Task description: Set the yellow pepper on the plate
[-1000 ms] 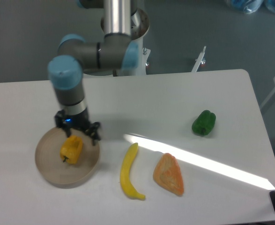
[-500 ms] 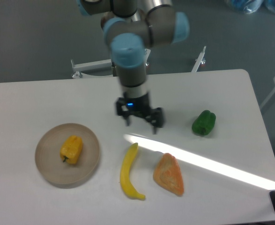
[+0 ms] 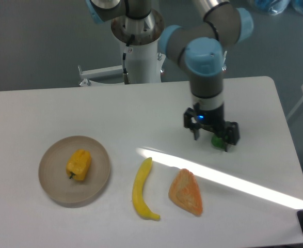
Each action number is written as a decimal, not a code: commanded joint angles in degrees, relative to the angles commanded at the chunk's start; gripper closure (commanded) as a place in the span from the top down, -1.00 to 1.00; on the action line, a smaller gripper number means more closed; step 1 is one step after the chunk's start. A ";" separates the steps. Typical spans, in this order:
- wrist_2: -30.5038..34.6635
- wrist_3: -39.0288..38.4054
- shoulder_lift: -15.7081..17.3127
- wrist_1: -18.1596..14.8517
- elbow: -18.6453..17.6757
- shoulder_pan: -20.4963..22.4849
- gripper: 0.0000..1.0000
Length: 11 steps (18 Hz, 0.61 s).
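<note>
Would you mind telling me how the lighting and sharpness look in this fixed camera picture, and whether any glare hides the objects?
Fixed camera: a bright diagonal streak of light crosses the table, running behind the banana and the orange wedge; it hides neither. The yellow pepper on the plate is evenly lit. The picture is slightly soft overall. The end effector covers most of the green pepper.

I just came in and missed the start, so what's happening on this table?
The yellow pepper already lies on the plate at the left, with nothing holding it. The arm's gripper is far off to the right, open and empty, high above the table, in front of the green pepper, which it mostly hides. A banana and an orange wedge-shaped item lie untouched on the table.
</note>
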 joint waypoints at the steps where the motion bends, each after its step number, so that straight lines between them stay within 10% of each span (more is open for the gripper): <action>1: 0.00 0.79 -0.70 0.09 0.61 0.00 1.00; 11: 0.09 1.41 -1.68 0.26 1.50 0.18 1.00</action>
